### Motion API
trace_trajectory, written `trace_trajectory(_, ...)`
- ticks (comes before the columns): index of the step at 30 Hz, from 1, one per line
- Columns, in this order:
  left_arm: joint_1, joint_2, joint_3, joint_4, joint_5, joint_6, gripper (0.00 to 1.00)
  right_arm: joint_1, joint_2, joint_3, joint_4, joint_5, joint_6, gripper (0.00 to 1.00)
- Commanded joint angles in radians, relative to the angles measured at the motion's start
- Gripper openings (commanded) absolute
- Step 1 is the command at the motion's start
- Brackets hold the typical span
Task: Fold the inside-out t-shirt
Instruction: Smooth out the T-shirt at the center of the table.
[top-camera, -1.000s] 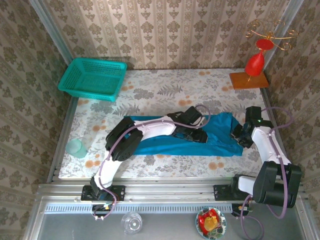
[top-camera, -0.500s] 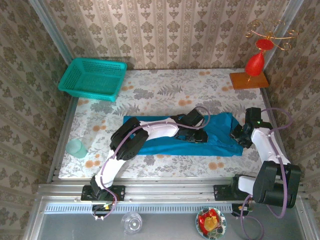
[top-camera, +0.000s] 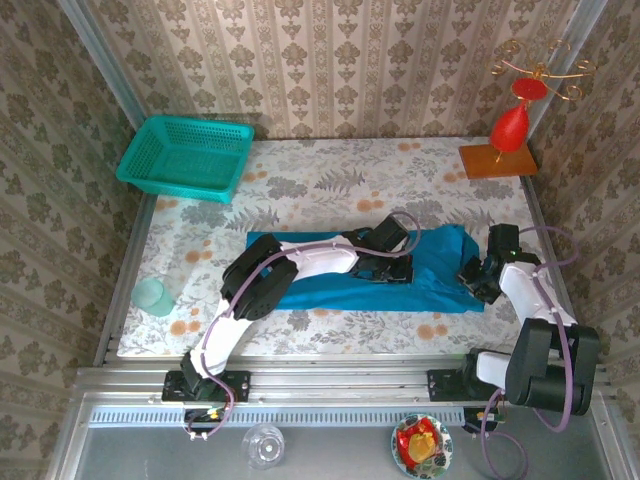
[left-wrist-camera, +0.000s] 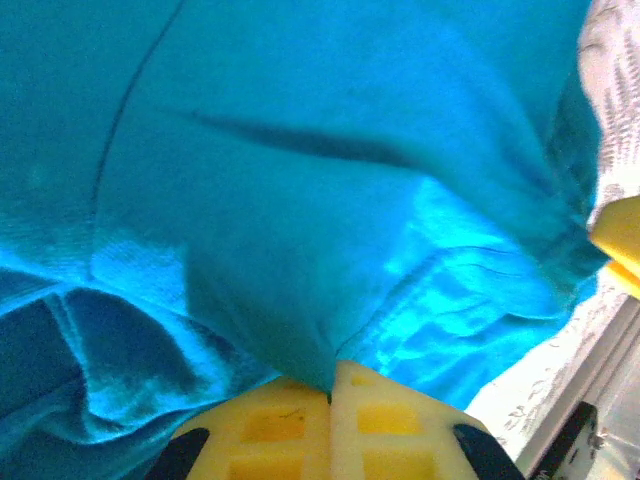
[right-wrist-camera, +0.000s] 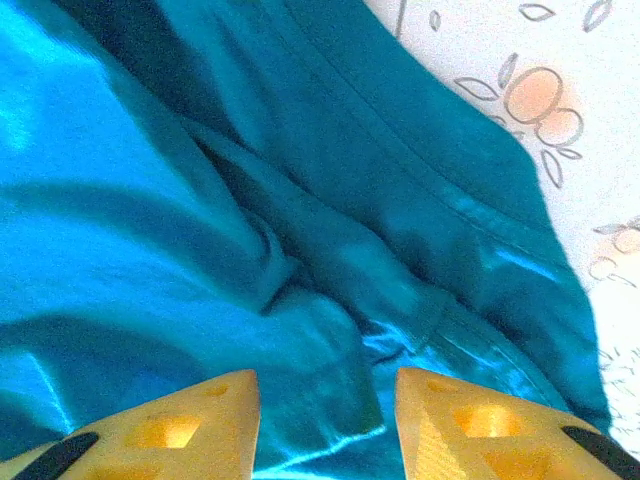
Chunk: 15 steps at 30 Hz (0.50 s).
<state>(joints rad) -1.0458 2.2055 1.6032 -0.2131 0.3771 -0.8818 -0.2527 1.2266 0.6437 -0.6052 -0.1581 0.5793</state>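
While the left fingers (left-wrist-camera: 270, 425) clamp a fold of the inside-out t-shirt (left-wrist-camera: 300, 200), the right fingers (right-wrist-camera: 180, 425) stand apart.

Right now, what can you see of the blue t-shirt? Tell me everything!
The t-shirt is plain bright blue, soft and a bit shiny, with no print. It lies crumpled in a long wrinkly strip across the flowery table, with seams and a hem showing. The left gripper is shut, pinching a fold near its middle. The right gripper sits at its right end, jaws open over the cloth.
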Motion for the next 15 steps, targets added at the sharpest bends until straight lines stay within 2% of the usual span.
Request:
trace_trajectory(1,0.007,-0.059,-0.016,0.022,0.000,0.015,0.00,-0.008,0.010,-0.013,0.025,-0.040,0.021,0.30)
trace_trajectory(7,0.010,-0.079,-0.032,0.035,0.006,0.017,0.00,-0.010,-0.054,-0.012,-0.007,-0.046,0.030,0.00)
trace_trajectory(15,0.030,-0.137,-0.099,0.068,0.012,0.012,0.00,-0.009,-0.282,-0.047,-0.131,-0.025,0.093,0.00)
